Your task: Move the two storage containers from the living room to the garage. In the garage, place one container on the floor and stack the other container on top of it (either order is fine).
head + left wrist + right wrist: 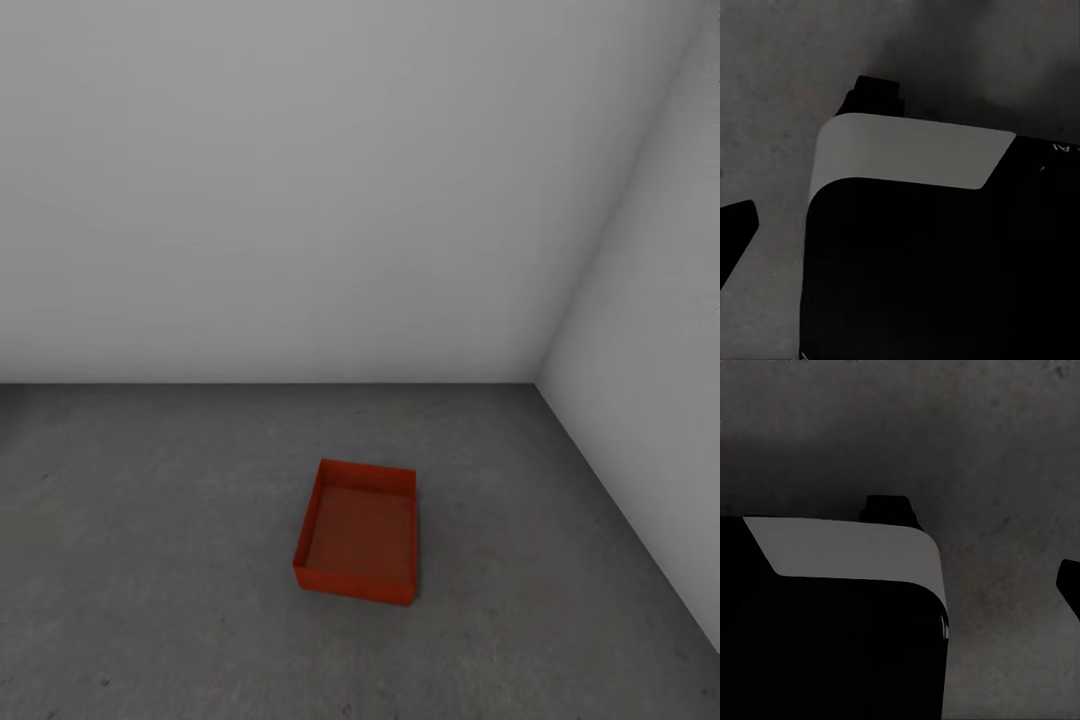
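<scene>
While one storage container (357, 535) sits alone on the garage floor (150, 560) near a wall corner, no gripper beside it | left wrist: robot base (907, 247) over concrete, finger state untellable | right wrist: likewise | risk: second bin, still absent, stacks askew.

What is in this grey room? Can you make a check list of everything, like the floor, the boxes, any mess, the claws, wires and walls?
Surface: dark grey concrete floor, mottled.
Job's things: one orange-red storage container sits upright on the floor, open top, nothing inside it, near the wall corner.
Clutter: nothing seen.
Claws: a dark finger at the edge of the left wrist view, another in the right; open or shut cannot be told.
Cables: nothing seen.
Surroundings: plain white walls meeting at a corner.
</scene>
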`<state>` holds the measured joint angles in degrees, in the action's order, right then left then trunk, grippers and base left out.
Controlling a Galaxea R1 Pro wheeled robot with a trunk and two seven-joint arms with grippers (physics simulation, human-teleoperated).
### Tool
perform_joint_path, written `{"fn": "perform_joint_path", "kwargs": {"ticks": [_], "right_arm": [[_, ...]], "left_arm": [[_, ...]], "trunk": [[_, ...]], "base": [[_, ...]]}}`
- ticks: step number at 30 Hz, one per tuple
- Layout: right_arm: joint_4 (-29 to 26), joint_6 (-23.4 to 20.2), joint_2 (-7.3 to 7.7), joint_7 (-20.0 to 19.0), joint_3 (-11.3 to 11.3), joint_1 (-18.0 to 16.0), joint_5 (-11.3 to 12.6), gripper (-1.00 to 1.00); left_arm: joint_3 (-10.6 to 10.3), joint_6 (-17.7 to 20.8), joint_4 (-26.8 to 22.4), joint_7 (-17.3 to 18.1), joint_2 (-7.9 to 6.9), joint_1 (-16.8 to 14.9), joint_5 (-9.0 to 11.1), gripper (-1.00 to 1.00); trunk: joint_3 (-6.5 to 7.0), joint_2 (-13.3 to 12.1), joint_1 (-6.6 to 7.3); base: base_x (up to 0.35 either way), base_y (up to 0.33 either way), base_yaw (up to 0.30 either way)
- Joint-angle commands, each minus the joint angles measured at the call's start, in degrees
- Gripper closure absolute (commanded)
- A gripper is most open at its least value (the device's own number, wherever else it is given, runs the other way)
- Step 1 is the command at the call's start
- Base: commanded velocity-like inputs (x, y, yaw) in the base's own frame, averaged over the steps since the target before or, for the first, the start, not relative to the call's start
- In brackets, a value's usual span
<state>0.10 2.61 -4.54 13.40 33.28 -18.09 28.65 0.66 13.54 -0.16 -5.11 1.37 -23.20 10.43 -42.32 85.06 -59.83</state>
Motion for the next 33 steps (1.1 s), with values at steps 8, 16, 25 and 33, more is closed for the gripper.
{"fn": "perform_joint_path", "kwargs": {"ticks": [8,16,25,33], "right_arm": [[0.25,0.97,0.03,-0.03,0.47,-0.02,0.61,-1.0],[0.25,0.99,0.05,-0.04,0.47,-0.02,0.61,-1.0],[0.97,0.89,-0.03,-0.88,0.47,0.07,0.61,-1.0],[1.39,0.91,0.18,-7.99,0.47,1.45,0.61,-1.0]], "left_arm": [[-0.03,-6.93,-0.02,-0.18,-1.66,4.63,0.46,-1.0],[-0.04,-7.7,-0.02,-0.21,-1.98,4.91,0.55,-1.0],[-0.04,-7.74,-0.02,-0.17,-1.98,4.92,0.4,-1.0],[-0.04,-7.78,-0.02,-0.17,-1.98,4.93,0.36,-1.0]], "trunk": [[0.66,0.02,0.0],[1.38,0.02,0.0],[2.19,0.02,0.0],[2.91,0.02,0.0]], "base": [[0.0,0.0,0.0],[0.0,0.0,0.0],[0.0,0.0,0.0],[0.0,0.0,0.0]]}}
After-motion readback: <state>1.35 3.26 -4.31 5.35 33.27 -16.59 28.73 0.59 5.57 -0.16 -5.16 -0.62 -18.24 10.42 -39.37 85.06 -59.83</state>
